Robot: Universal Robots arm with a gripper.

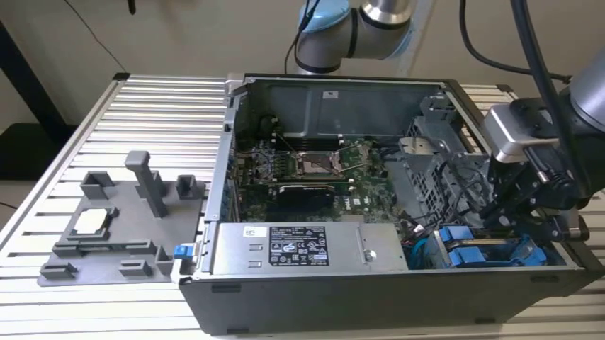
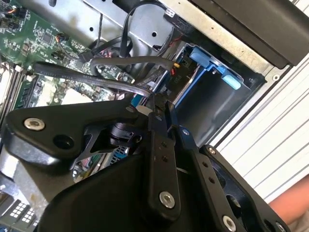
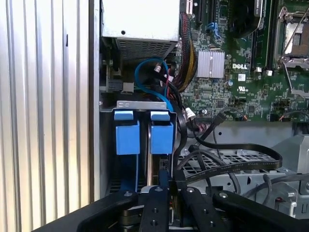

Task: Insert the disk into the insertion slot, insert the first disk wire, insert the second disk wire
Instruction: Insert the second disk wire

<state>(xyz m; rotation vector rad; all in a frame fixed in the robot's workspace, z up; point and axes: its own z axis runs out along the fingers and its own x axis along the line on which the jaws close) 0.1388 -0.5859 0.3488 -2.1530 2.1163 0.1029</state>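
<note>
Two blue disk carriers stand side by side in the grey drive cage (image 3: 140,104) at the case's front corner, toward the exterior view's right (image 1: 463,251). The disk (image 3: 161,137) nearer the motherboard sits in its insertion slot, with its dark body showing under the blue carrier. My gripper (image 3: 166,186) hangs right over that disk's end, fingers close together. A flat black disk wire (image 3: 231,162) loops from the cage top down to the fingertips. In the second wrist view the same wire (image 2: 91,77) runs straight into the gripper (image 2: 155,107). The gripper (image 1: 496,223) reaches down into the case.
A labelled grey power-supply box (image 1: 302,248) lies along the case's front beside the cage. The green motherboard (image 1: 312,166) fills the case floor. Loose black and blue cables (image 3: 159,77) crowd the cage mouth. A dark grey fixture tray (image 1: 104,227) rests on the slatted table (image 1: 151,106).
</note>
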